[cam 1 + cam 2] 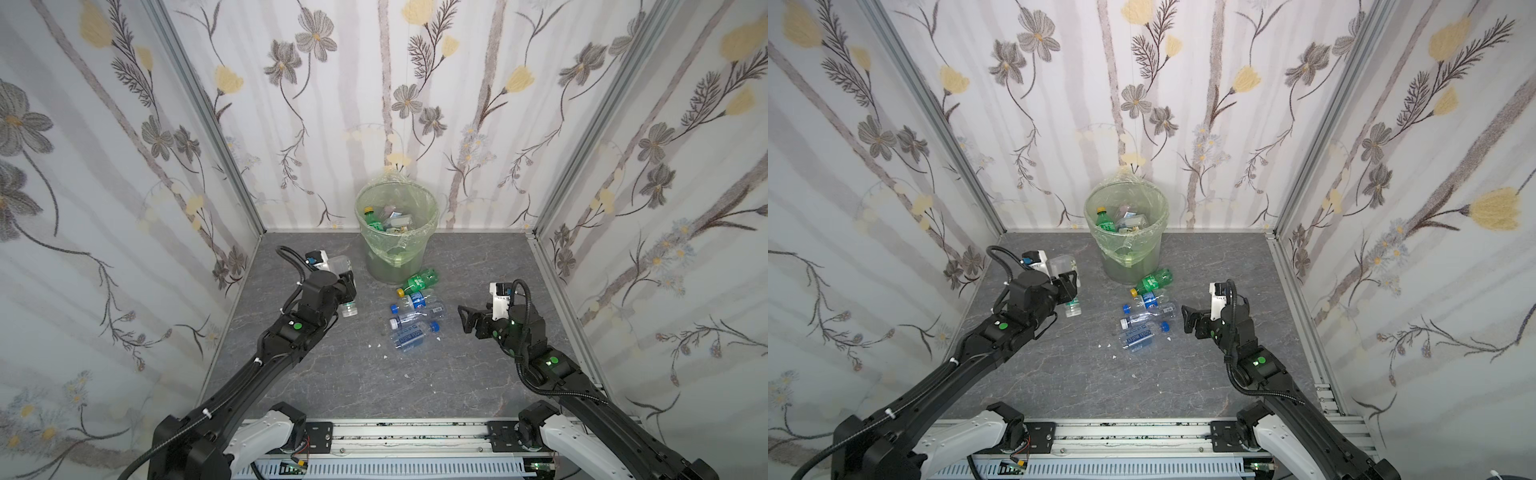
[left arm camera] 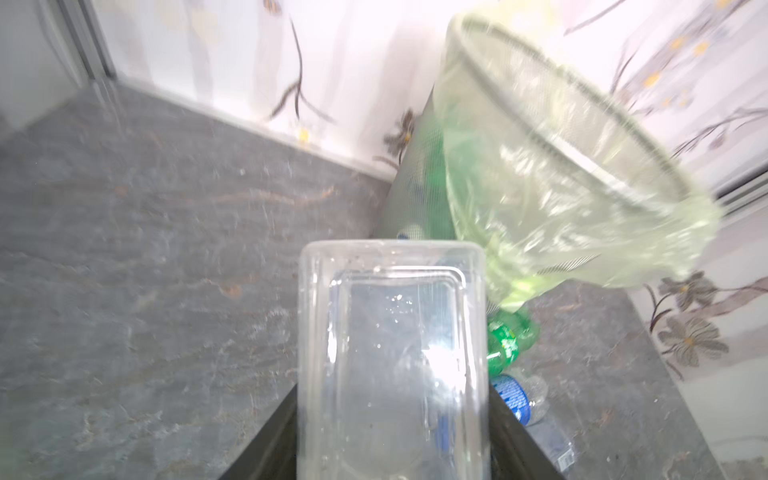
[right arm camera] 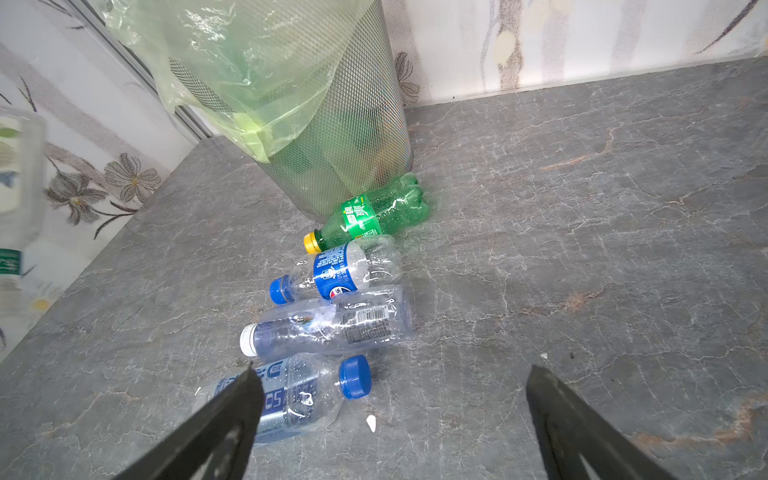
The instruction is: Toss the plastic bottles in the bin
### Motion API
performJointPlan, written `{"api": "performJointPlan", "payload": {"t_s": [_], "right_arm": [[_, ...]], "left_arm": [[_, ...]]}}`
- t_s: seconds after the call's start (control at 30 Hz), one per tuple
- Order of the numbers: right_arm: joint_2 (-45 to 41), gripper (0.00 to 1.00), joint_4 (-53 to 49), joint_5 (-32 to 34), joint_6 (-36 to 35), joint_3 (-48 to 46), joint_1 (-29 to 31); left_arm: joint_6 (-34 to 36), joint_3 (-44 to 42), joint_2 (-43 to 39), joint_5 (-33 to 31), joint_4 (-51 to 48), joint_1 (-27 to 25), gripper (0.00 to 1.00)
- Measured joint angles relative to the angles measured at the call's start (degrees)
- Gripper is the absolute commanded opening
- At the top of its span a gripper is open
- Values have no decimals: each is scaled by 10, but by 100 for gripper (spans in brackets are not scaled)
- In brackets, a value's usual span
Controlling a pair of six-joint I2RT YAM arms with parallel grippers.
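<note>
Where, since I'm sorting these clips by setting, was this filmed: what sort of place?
Probably a robot test booth, not a lived-in room: floral wallpaper panels set in aluminium frame posts, two arms mounted on a rail at the front, and a stone-look tabletop holding a bin and plastic bottles.

- bin (image 1: pixel 395 272): pale silvery mesh, light-green bag (image 1: pixel 380 245)
- green bottle (image 1: pixel 419 281): yellow cap
- clear bottles (image 1: pixel 411 336): blue labels (caps blue or white)
- square bottle (image 2: pixel 390 353): clear
- counter (image 1: pixel 332 374): grey, veined, rust streaks
- walls (image 1: pixel 124 187): white, grey-and-yellow flowers
</note>
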Motion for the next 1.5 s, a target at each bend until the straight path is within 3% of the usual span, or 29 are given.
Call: {"api": "performJointPlan", "payload": {"t_s": [0.17, 0.3, 0.4, 0.43, 0.5, 0.53, 0.63, 0.7, 0.97, 1.5], "right_arm": [[0, 99, 4, -2, 4, 0, 0], [0, 98, 12, -9, 9, 0, 0], [3, 98, 22, -10, 14, -1, 0], [6, 97, 24, -12, 15, -1, 0], [11, 97, 28, -16, 19, -1, 0], [14, 97, 29, -18, 21, 0, 0], [17, 97, 22, -29, 30, 8, 2], [14, 97, 18, -32, 34, 15, 4], [1, 97, 11, -38, 27, 13, 4], [113, 91, -37, -94, -33, 65, 34]], "left_arm": [[26, 30, -69, -12, -6, 1, 57], [42, 123, -31, -1, -16, 1, 57], [62, 244, 75, 23, -4, 1, 58], [68, 303, 125, 35, -3, 1, 64], [82, 420, 240, 63, 16, 1, 90], [88, 479, 298, 80, 18, 3, 97], [90, 639, 442, 113, -26, 10, 100], [90, 666, 472, 117, -59, 13, 100], [104, 551, 355, 91, -100, 13, 100], [103, 156, 39, 33, -103, 31, 100]]}}
